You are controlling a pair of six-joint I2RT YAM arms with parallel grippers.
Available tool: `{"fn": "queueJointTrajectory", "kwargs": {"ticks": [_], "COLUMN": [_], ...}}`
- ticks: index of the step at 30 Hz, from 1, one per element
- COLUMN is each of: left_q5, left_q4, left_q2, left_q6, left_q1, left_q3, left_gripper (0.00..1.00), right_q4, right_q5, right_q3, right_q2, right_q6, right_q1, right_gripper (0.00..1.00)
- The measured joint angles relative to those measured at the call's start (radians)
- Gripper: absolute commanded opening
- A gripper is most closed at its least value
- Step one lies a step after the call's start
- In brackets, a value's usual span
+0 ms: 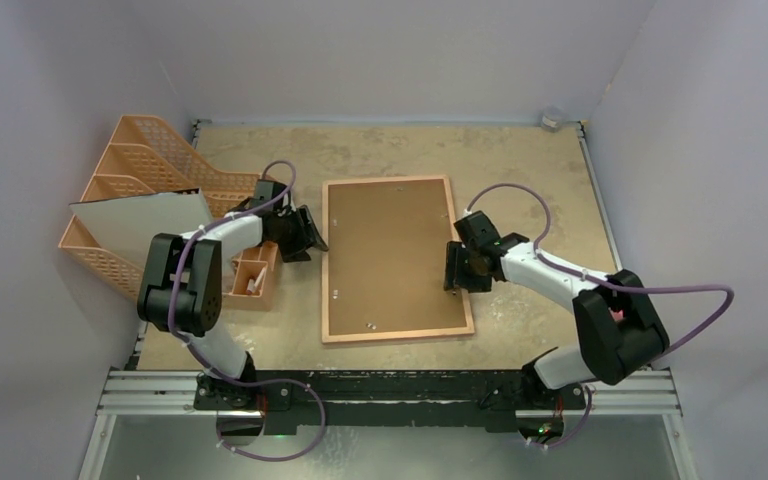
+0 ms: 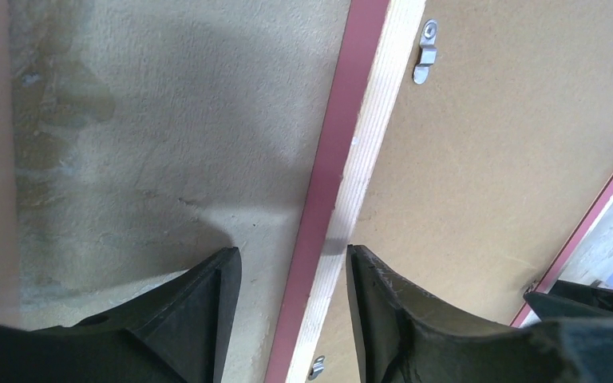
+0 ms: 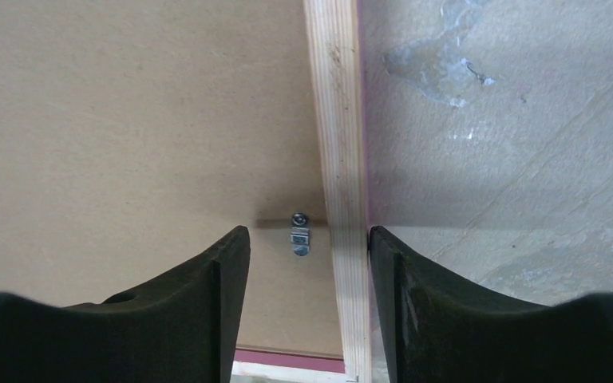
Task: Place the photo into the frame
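The left gripper [image 2: 287, 263] stands with its jaws apart, straddling the left long side of the frame [image 1: 400, 337]: one finger hangs over bare table [image 1: 520, 170], the other over the wood-coloured rim and the edge of the brown backing board [image 1: 390, 250]. It holds nothing. The right gripper [image 3: 305, 235] is likewise parted and empty, astride the opposite long side, with a small metal clip [image 3: 299, 233] showing between its fingers just inside the rim.

The frame lies flat and face down in the middle of the table, between the two arms, with its pink border showing at the outer edge. The backing board sits inside the rim and covers the whole opening. The clip under the right wrist lies along the rim and not across it; whether it locks the board I cannot tell.

The photo is not visible in any view. It may lie under the backing board, or it may be elsewhere; the pictures do not settle that. A pale sheet [image 1: 145, 215] leans in the orange file rack [image 1: 135, 150] to the left, well apart from the frame.

My judgement: if the print is already under the board, only securing the clips and turning the frame over remain. If not, the board has to come out first, and most of the work lies ahead
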Motion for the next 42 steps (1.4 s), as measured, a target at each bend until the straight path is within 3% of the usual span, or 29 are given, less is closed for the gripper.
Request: {"fn": "queueJointTrajectory", "kwargs": {"ticks": [13,26,28,31,33,42], "left_q5": [0.000,-0.001,-0.001,-0.001,-0.001,-0.001], "left_q4": [0.011,0.012,0.012,0.012,0.012,0.012], "left_q2": [-0.008,-0.008,-0.008,-0.008,-0.008,-0.008], "left_q6": [0.001,0.007,0.008,0.009,0.009,0.016], "left_q1": [0.000,0.001,0.001,0.001,0.001,0.001], "left_q3": [-0.019,-0.021,-0.021,-0.021,-0.021,-0.021], "left_gripper": [0.48,0.47,0.47,0.47,0.47,0.47], "right_q4": [-0.068,-0.092,-0.093,-0.093,-0.089,-0.045], "right_q5": [0.064,0.106,0.110,0.128,0.147,0.185], "right_q3": [0.020,0.034,0.035,0.035,0.034,0.034], "right_q2": [0.033,0.037,0.037,0.037,0.034,0.038], "right_q6": [0.004,0.025,0.034,0.065,0.088,0.113], "right_q1": [0.038,0.056,0.056,0.061,0.061,0.060], "right_gripper": [0.27,0.18,0.24,0.41,0.46,0.42]}}
